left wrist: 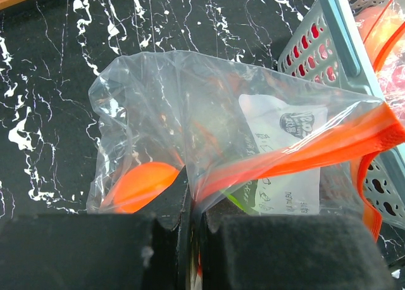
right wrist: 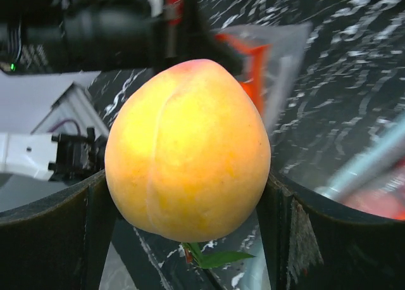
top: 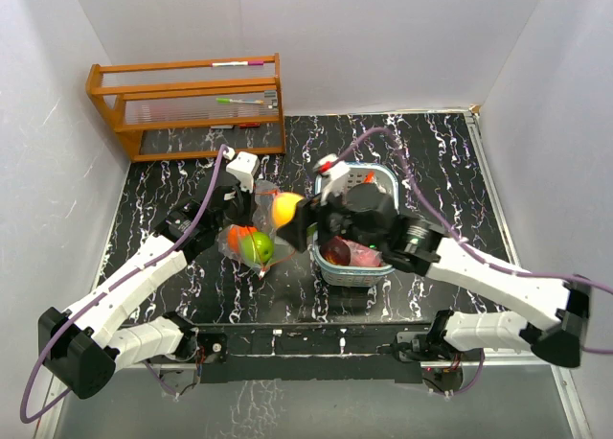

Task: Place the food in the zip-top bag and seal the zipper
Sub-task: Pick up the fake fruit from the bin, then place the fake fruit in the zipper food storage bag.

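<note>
Jaws on both arms are only partly visible from the wrists: the left gripper shows as two dark padded blocks cut off by the bottom edge, and the right gripper as two dark curved fingers at the lower corners. We can see that the left jaws stand almost together, pinching the clear film of the zip-top bag at its near edge. The right jaws stand wide, pressed on either flank of a yellow-orange fruit held in the air just beside the bag. Inside the bag lie an orange fruit and a green fruit — the green one is mostly hidden behind a white label in the left wrist view. We cannot tell how far the mouth gapes; its orange zipper strip runs toward the pale-blue basket close on the right. From above, the right arm covers much of that basket, and the red and pink things in it are too blurred to name. A wooden rack stands at the far left of the black marbled table.
</note>
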Robot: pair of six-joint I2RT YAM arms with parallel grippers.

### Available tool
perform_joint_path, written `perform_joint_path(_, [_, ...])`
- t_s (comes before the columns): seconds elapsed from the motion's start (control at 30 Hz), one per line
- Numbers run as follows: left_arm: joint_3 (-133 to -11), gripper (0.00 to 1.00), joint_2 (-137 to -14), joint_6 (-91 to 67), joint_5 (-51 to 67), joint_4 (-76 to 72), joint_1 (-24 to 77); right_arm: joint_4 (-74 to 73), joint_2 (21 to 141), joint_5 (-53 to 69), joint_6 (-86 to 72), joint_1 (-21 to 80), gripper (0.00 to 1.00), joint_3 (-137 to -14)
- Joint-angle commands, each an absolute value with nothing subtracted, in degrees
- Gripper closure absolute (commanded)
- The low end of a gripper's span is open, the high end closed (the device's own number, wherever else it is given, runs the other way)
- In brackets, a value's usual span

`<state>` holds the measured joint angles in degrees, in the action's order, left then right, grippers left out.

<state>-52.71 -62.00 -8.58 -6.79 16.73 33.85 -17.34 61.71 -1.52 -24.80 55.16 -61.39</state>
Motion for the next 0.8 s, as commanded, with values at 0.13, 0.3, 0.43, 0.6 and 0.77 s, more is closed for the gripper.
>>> perform_joint_path(0.13, [-52.9, 1.00, -61.2, -8.6, -6.5, 16.4, 33.5, -10.3, 74.6, -2.3, -21.8, 61.8, 0.21, -68.2])
perform_joint_path(0.3, [-52.8, 1.00, -60.8, -8.6, -6.3, 16.4, 33.4, -10.7, 77.7, -6.9, -22.4, 61.8, 0.18, -68.9])
perform_joint_path(0.43, [-53.8, 1.00, -60.3, -9.6, -4.5, 16.8, 33.4, -13.2, 81.4, -12.7, -23.2, 61.3, 0.17, -70.9])
perform_joint_path(0.6, [-54.2, 1.00, -58.4, -12.1, 0.1, 16.8, 33.4, -15.6, 85.0, -18.0, -24.4, 60.8, 0.17, -73.8])
perform_joint_path(0.77, [-53.7, 1.00, -56.6, -15.7, 6.3, 16.1, 33.5, -22.3, 86.4, -25.9, -26.5, 60.9, 0.18, -76.9])
